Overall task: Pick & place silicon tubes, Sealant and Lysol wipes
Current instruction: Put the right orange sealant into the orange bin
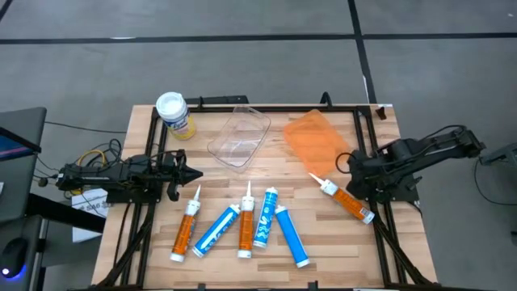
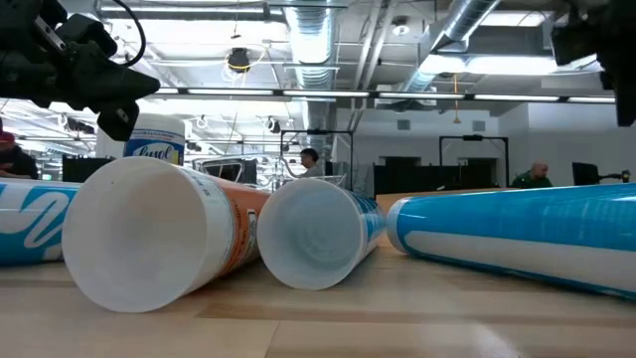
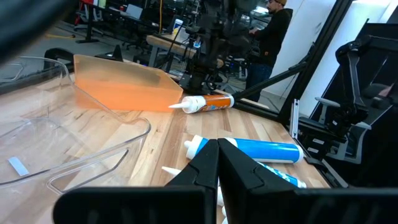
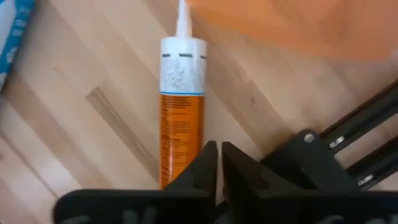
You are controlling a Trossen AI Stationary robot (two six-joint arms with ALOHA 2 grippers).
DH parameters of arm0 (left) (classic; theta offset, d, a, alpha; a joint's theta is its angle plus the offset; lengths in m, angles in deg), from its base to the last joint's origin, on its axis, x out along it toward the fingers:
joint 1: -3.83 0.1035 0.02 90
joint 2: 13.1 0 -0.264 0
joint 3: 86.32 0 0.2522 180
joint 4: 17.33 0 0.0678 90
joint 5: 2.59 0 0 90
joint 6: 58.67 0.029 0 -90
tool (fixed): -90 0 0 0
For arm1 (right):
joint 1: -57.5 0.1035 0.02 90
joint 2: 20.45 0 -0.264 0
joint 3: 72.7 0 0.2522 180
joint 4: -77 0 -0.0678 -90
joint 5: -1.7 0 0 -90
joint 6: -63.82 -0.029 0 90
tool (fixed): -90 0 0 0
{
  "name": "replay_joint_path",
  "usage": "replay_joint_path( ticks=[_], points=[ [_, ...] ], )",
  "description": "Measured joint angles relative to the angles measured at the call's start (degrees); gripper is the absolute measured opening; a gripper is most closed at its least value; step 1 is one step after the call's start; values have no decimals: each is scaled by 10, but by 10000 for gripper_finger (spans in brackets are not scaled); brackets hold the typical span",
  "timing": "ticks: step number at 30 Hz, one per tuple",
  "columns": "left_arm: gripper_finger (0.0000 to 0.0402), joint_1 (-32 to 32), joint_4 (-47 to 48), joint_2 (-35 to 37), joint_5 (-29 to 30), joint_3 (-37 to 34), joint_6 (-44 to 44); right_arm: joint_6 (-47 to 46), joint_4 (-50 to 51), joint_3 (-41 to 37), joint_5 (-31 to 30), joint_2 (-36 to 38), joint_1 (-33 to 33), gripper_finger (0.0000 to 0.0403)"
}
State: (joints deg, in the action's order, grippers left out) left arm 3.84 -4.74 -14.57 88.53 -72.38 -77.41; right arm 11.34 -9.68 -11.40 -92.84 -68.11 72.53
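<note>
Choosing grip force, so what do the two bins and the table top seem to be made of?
The clear bin looks like thin glossy plastic: you see the wood through it and its rims catch light. The orange bin seems a frosted, translucent plastic. The table top looks like jointed wooden planks with a smooth finish.

Wood table (image 1: 323,242): six cartridges (image 1: 264,217), wipes (image 1: 174,114), two bins (image 1: 239,135).

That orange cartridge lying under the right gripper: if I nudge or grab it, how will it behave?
The orange cartridge is a smooth cylinder lying flat on the table, so a sideways nudge would probably roll it. Its body looks rigid, so it should lift without sagging. The right gripper is shut above its rear end; gripping there may let the nozzle end dip.
</note>
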Motion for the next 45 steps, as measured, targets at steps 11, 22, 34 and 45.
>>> replay_joint_path(
  ticks=[11, 22, 34, 45],
  points=[
    [0, 0, 0, 0, 0, 0, -1, -59, -76, -38, 16, -27, 0, 229],
    [0, 0, 0, 0, 0, 0, -4, -182, -89, -38, 29, -144, 0, 291],
    [0, 0, 0, 0, 0, 0, -3, -228, -167, -38, 32, -283, -2, 291],
    [0, 0, 0, 0, 0, 0, -15, -191, -256, -38, 60, -419, -28, 291]
  ],
)
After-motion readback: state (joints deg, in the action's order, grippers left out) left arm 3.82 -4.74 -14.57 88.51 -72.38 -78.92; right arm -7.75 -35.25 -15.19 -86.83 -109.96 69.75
